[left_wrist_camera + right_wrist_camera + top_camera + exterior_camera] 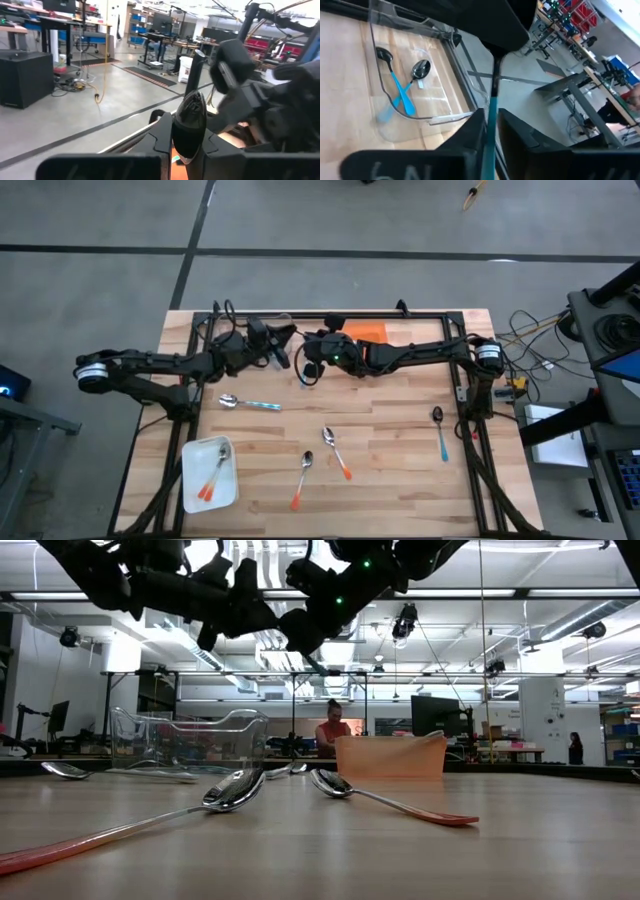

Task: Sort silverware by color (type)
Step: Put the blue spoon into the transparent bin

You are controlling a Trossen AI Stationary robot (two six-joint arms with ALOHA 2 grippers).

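Note:
A spoon with a dark bowl [190, 125] and a teal handle [491, 117] hangs high above the table's far middle, between my two grippers. My left gripper [189, 147] [283, 350] is shut on its bowl. My right gripper [492, 142] [308, 368] faces it, slightly open, one finger on each side of the handle with a narrow gap. A light-blue-handled spoon [250, 404], two orange-handled spoons [336, 450] [303, 478] and a teal-handled spoon [440, 432] lie flat on the table. My left gripper pinches the spoon's dark bowl [191, 112] between its two fingers, which point level. The spoon is lifted well clear of the table. Its handle [196, 70] runs straight on from the fingers toward my right gripper.
A white tray [190, 460] at the near left holds two orange-handled spoons. A clear tray [395, 125] at the far left holds two blue-handled spoons [400, 92]. An orange bin [366, 332] stands at the far edge. People are in the room beyond [332, 730].

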